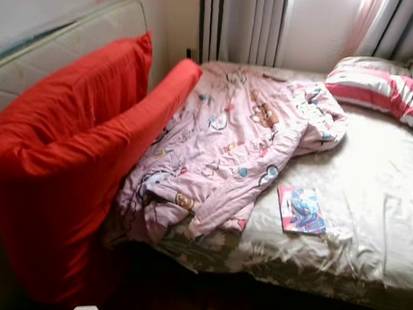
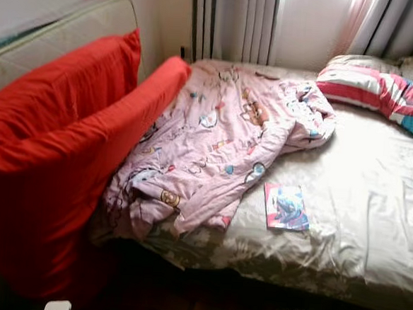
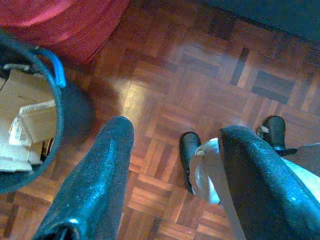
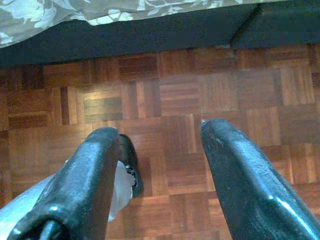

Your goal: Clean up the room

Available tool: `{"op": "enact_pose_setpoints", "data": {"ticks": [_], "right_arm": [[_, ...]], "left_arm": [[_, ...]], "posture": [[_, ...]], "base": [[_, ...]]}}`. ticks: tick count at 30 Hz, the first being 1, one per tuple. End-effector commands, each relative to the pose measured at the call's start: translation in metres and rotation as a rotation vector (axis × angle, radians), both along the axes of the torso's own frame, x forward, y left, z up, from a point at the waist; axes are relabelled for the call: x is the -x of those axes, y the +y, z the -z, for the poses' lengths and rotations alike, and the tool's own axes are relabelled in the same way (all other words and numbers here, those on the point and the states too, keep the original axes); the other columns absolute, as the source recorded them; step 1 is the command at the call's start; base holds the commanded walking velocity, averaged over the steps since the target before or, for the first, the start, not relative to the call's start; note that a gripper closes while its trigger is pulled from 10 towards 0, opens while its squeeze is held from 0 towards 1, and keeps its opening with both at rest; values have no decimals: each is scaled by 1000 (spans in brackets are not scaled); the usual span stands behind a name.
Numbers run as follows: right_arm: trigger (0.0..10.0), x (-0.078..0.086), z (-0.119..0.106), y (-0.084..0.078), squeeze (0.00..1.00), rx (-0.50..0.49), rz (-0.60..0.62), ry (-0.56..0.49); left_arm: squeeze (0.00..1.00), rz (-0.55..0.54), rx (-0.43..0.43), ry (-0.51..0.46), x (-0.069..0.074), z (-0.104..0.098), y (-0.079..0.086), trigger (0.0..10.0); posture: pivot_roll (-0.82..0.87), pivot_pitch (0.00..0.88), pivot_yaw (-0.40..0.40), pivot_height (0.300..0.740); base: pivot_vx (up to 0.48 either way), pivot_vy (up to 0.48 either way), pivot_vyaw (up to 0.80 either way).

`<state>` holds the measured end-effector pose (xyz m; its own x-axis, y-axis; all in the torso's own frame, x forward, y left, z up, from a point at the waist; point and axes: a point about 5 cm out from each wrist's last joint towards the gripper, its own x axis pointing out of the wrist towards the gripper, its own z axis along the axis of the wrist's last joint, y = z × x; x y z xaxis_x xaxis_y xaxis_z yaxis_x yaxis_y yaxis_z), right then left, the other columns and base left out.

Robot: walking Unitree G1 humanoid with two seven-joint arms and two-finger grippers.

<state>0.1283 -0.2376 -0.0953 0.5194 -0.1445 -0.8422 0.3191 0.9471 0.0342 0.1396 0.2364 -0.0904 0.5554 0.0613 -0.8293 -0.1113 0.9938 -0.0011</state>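
A bed (image 1: 375,181) with a pale sheet stands before me. A pink patterned quilt (image 1: 221,149) lies crumpled across its left half. A thin colourful book (image 1: 301,210) rests flat on the sheet near the front edge. A striped pillow (image 1: 381,89) sits at the head on the right. Both arms hang well above the floor. My left gripper (image 3: 175,135) is open over the parquet, nothing between its fingers. My right gripper (image 4: 160,132) is open too, above bare wood just in front of the bed's base.
A big red cushion (image 1: 64,159) leans against a mattress (image 1: 66,39) standing on edge at the left. Curtains (image 1: 244,23) hang behind the bed. A dark bin (image 3: 30,110) with papers inside stands on the parquet floor (image 4: 200,95) near my left gripper.
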Motion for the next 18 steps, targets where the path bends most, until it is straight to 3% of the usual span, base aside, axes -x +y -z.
{"op": "enact_pose_setpoints", "data": {"ticks": [1, 11, 18], "right_arm": [[10000, 4, 2, 0, 0, -1, -5, 18], [10000, 4, 2, 2, 0, -6, -22, 20], [10000, 4, 1, 1, 0, -6, -9, 9]], "left_arm": [[0, 10, -4, -2, -4, -1, 0, 10000], [0, 9, -13, 10, 5, -1, 11, 10000], [0, 19, -14, 14, 7, 0, 9, 10000]], "posture": [[-66, 0, 27, 740], [-60, 0, 29, 740], [-58, 0, 34, 740]], "base": [[0, 0, -769], [244, 0, -767], [275, 0, 0]]}}
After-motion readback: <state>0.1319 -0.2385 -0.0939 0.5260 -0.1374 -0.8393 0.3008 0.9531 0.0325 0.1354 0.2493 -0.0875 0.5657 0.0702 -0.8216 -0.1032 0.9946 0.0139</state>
